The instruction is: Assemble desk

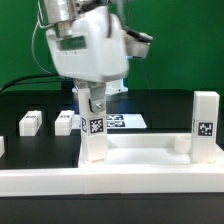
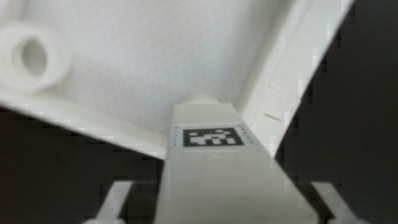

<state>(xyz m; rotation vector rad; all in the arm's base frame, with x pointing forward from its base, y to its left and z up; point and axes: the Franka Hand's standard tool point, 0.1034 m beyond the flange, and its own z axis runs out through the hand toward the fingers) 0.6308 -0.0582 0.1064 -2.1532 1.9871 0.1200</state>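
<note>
Gripping an upright leg point(image 1: 94, 130) over the panel point(image 1: 150, 152), gripper point(image 1: 93, 104) clamped

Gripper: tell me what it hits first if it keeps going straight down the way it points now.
The gripper points down, shut on a white leg. Going straight down, that leg looks likely to press into the desk panel at its corner. Depth there is unclear in both views.

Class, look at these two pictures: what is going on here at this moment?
A robot arm's claw holds a short white leg upright at a corner of the desk panel. Another leg already stands at the corner on the exterior view's right. Two more legs lie loose on the black table, beside the marker board.
</note>
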